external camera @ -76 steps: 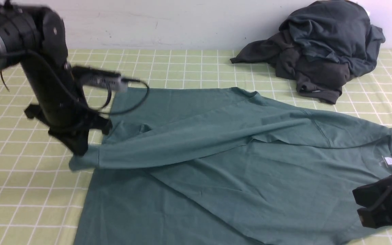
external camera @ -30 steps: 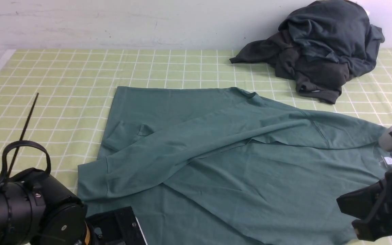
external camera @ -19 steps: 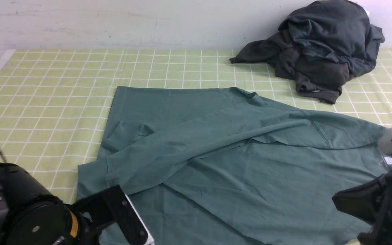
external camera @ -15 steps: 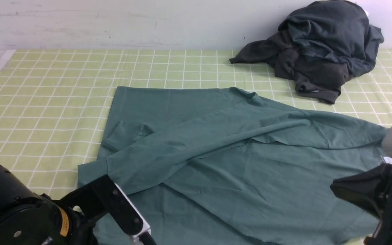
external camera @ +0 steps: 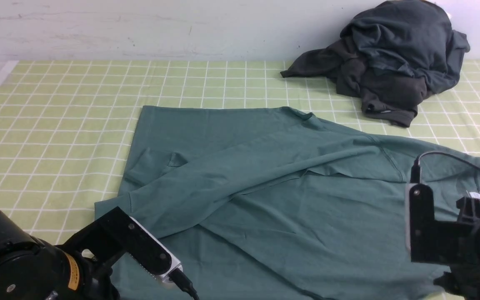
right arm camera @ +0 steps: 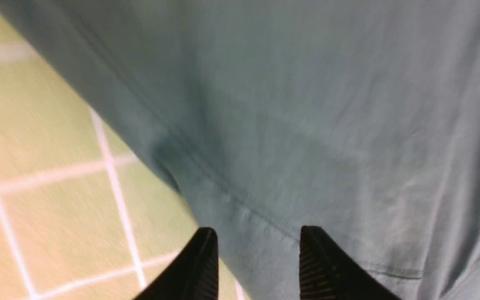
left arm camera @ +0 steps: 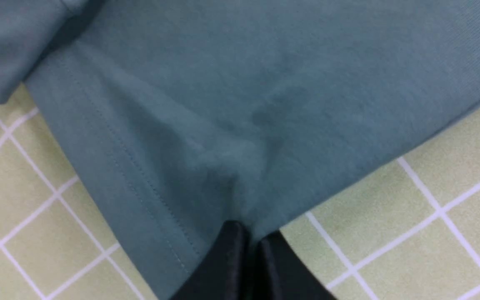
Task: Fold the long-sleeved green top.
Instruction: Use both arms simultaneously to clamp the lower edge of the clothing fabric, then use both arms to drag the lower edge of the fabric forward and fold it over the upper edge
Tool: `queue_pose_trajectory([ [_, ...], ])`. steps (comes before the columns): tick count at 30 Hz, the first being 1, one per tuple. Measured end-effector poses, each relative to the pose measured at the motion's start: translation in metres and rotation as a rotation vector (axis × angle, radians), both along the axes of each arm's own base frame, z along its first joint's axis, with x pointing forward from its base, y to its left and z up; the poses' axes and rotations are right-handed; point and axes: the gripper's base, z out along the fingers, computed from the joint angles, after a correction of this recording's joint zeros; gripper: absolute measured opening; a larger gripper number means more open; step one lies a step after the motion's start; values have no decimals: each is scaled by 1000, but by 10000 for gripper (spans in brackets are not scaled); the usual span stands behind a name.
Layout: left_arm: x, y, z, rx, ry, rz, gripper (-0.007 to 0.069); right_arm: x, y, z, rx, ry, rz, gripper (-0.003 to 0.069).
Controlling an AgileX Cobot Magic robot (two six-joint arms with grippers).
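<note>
while the left gripper (left arm camera: 251, 243) pinches the green top (left arm camera: 265, 83), the right gripper (right arm camera: 258, 235) stands parted over it.

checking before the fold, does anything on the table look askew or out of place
The top lies unevenly: one sleeve runs diagonally across its body, with a small crumpled fold near its left edge. Dark clothes are heaped at the far right.

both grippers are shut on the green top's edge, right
Not both. The left gripper is shut on the top's edge, but the right wrist view shows the right gripper open, its jaws apart over the hem.
</note>
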Motion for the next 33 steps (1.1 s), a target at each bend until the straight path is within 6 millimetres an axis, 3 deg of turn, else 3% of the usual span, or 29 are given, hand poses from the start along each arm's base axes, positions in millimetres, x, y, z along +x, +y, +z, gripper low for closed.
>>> queue_pose_trajectory([
  [8,-1,-1,0,-11,7,3,6,11,0,-29,-73,68,31,267],
  [12,-1,-1,0,-14,10,5,6,12,0,-29,-68,57,31,195],
  [13,-1,-1,0,-20,13,9,6,12,0,-28,-61,56,12,115],
  [14,-2,-2,0,-23,18,12,6,12,0,-28,-57,56,-3,81],
  [17,-4,-2,0,-29,44,24,6,9,-1,-20,-35,43,-79,10],
  [22,0,-4,14,-17,55,26,6,9,-4,10,5,-22,-203,-1],
  [25,13,-9,40,-33,-17,23,6,18,-3,33,27,-96,-252,-1],
  [28,43,-11,73,-69,-143,89,6,40,1,57,62,-205,-280,-1],
  [33,120,0,104,-103,-295,240,6,96,3,73,165,-358,-326,-1],
])
